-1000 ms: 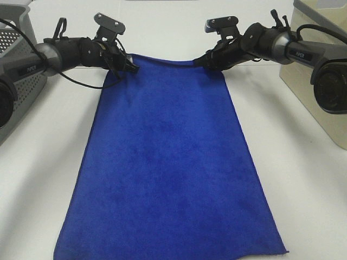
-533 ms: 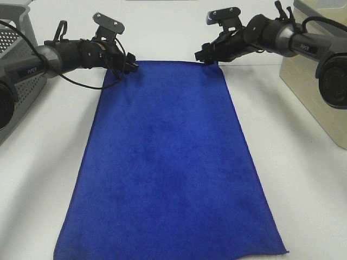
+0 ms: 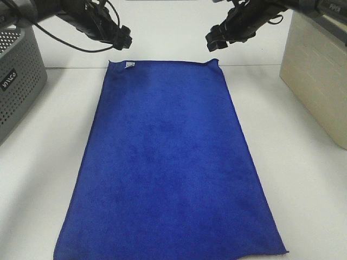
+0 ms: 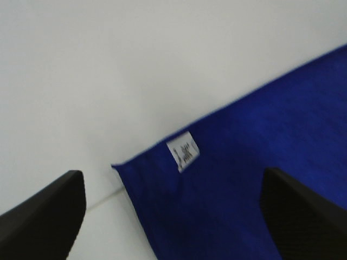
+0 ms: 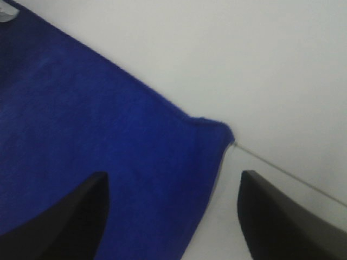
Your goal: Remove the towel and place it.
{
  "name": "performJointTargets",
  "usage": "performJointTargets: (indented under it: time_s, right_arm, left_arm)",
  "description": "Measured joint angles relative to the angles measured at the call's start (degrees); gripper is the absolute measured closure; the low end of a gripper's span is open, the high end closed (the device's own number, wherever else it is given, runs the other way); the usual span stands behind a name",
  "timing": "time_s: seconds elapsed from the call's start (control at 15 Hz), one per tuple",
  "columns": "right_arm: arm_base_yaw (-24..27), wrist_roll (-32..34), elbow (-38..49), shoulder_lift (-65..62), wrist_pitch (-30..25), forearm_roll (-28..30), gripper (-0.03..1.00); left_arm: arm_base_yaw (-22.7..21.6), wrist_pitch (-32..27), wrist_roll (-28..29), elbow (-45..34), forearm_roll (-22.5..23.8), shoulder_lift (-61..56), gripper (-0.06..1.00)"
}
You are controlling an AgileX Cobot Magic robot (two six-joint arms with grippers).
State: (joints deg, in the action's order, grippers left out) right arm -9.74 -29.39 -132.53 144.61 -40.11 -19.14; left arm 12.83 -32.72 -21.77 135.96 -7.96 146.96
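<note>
The deep blue towel (image 3: 168, 157) lies spread flat on the white table, its long side running from the far edge to the near edge. A small white tag (image 3: 129, 65) shows at its far left corner, and the left wrist view shows that tag (image 4: 183, 151) too. My left gripper (image 3: 123, 39) hovers open above that corner with nothing in it. My right gripper (image 3: 213, 40) hovers open above the far right corner (image 5: 219, 130), also holding nothing. Both pairs of fingers stand clear of the cloth.
A grey perforated basket (image 3: 16, 81) stands at the left edge of the table. A beige bin (image 3: 317, 70) stands at the right. White table surface shows on both sides of the towel.
Both grippers opened, let go of the towel's far corners and rose up and away. The far edge of the towel dropped flat, and the white tag came into sight.
</note>
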Motion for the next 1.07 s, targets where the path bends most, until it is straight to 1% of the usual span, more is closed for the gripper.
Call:
performJointTargets:
  time_s: [0.07,0.13,0.2,0.33,0.4,0.47,0.53,0.67,0.8,0.87,1.0,1.07]
  right_arm:
    - [0.0,2.12,0.0,-2.41,-4.41,0.06,0.28]
    - [0.0,4.58,0.0,-4.7,-8.59,0.23,0.24]
    - [0.0,6.65,0.0,-7.51,-13.12,0.29,0.19]
    - [-0.06,10.37,0.0,-12.95,-21.89,0.4,0.15]
    - [0.06,12.03,0.0,-15.47,-25.04,0.52,0.15]
    - [0.63,13.69,0.0,-18.11,-27.85,0.4,0.15]
    - [1.78,14.95,0.0,-20.74,-28.99,0.4,0.14]
    - [5.56,17.13,0.0,-24.87,-29.51,0.4,0.14]
    - [9.63,21.03,0.0,-27.39,-29.56,0.52,0.14]
    - [10.83,22.23,0.0,-28.36,-29.56,0.63,0.14]
    - [11.46,22.63,0.92,-30.14,-29.62,2.12,0.14]
    - [11.46,22.92,3.27,-32.14,-29.62,2.86,0.14]
  left_arm:
    - [0.0,-7.45,1.49,0.0,0.0,-2.52,0.1]
    - [0.0,-14.38,3.5,0.0,0.0,-4.98,0.08]
    - [0.0,-20.05,5.33,0.0,0.0,-7.39,0.07]
    - [-0.11,-30.37,8.48,0.11,0.4,-12.43,0.06]
    - [-0.4,-33.92,10.66,0.17,0.97,-14.78,0.06]
    - [-1.15,-35.98,12.78,0.17,2.29,-16.67,0.06]
    - [-2.69,-36.5,14.38,0.17,3.78,-18.51,0.06]
    - [-7.22,-36.61,15.47,0.17,5.27,-21.94,0.06]
    - [-12.61,-36.73,15.7,0.17,5.33,-24.52,0.06]
    - [-14.73,-36.73,16.21,0.17,5.33,-25.32,0.06]
    - [-18.11,-36.73,18.28,-1.09,4.93,-26.93,0.06]
    - [-18.91,-36.73,18.56,-3.61,4.93,-28.53,0.06]
